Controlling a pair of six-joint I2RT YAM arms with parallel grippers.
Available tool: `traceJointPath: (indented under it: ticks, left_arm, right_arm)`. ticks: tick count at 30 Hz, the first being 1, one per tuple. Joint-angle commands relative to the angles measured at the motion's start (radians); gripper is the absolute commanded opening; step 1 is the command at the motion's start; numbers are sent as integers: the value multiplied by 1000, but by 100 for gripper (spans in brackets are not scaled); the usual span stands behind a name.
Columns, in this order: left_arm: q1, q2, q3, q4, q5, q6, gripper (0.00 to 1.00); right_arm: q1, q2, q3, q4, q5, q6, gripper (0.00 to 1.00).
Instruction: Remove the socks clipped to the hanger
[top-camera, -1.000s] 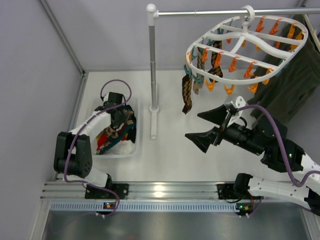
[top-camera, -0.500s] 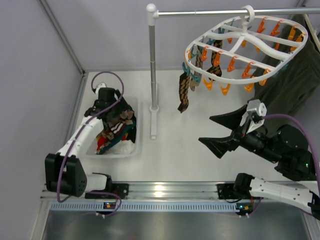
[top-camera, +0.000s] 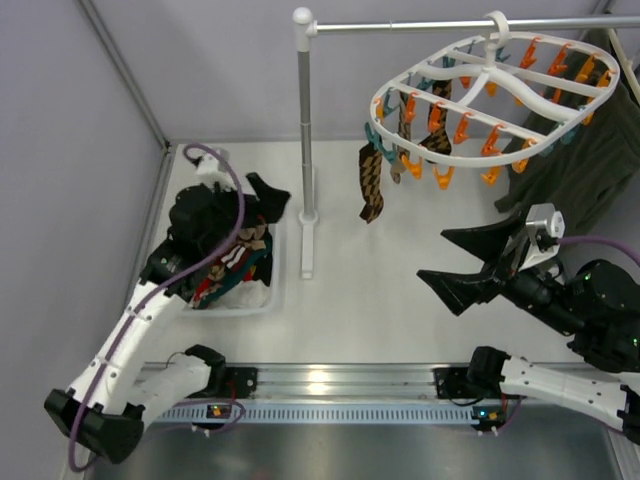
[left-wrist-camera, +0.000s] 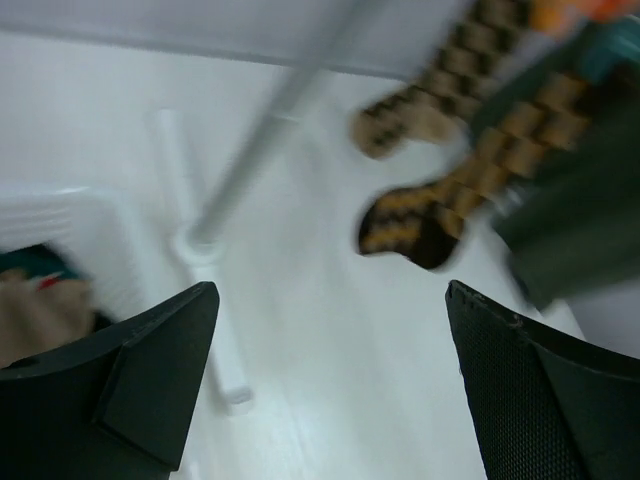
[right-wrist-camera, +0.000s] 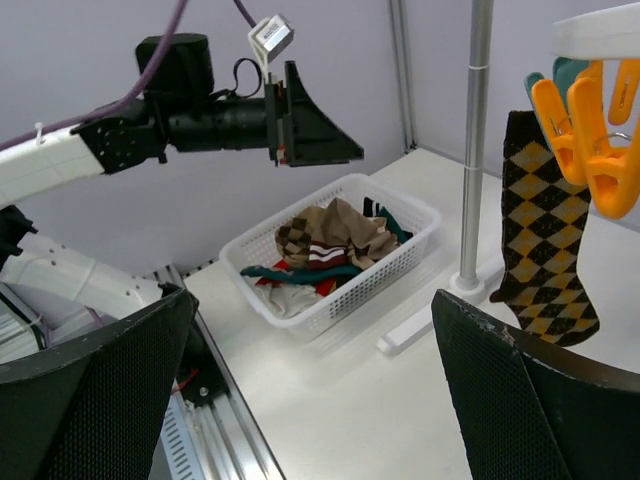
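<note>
Both grippers stand wide open and empty. Brown argyle socks (top-camera: 372, 185), perhaps three, hang clipped to the white hanger (top-camera: 490, 85), ahead of and above the right gripper (top-camera: 435, 255), well apart from its jaws. The left gripper (top-camera: 265, 195) hovers over the basket (top-camera: 240, 305); its blurred view shows those socks ahead, past the pole (top-camera: 303, 120).

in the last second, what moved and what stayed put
The left hand rose out of the basket empty and opened, turning toward the hanger. The right hand, open, drew back rightward. The socks stayed clipped, the basket in place.
</note>
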Motion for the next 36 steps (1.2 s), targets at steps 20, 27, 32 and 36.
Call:
traceJointPath:
  ticks: [20, 27, 32, 36]
  left_arm:
    - [-442, 519, -27, 888, -179, 379, 98]
    - [-426, 622, 42, 923, -133, 374, 82]
    - [-408, 659, 85, 923, -139, 331, 34]
    - [-408, 620, 64, 922, -219, 324, 0]
  right_arm:
    - [-5, -60, -19, 30, -60, 33, 99]
    - [-5, -63, 3, 53, -74, 24, 99]
    - [-5, -67, 15, 42, -80, 27, 99]
    - [-6, -81, 7, 38, -44, 32, 99]
